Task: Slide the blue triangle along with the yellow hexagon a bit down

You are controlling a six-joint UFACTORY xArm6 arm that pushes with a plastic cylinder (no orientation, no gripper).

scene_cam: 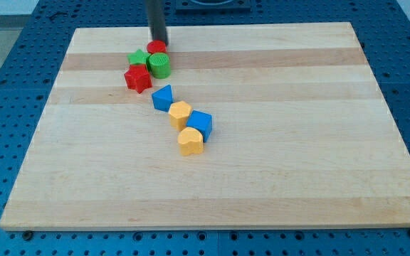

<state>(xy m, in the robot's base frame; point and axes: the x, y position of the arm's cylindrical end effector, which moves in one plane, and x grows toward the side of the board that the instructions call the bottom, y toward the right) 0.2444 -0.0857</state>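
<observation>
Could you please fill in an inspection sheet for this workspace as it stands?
Surface: wooden board, flat.
Job's things: blue triangle touching yellow hexagon below it.
Clutter: blue cube, yellow heart, red star, green star, green cylinder, red cylinder.
Tool: my tip at the view's top, by the red cylinder, away from the triangle.
Cables: nothing seen.
Surroundings: blue perforated table.
</observation>
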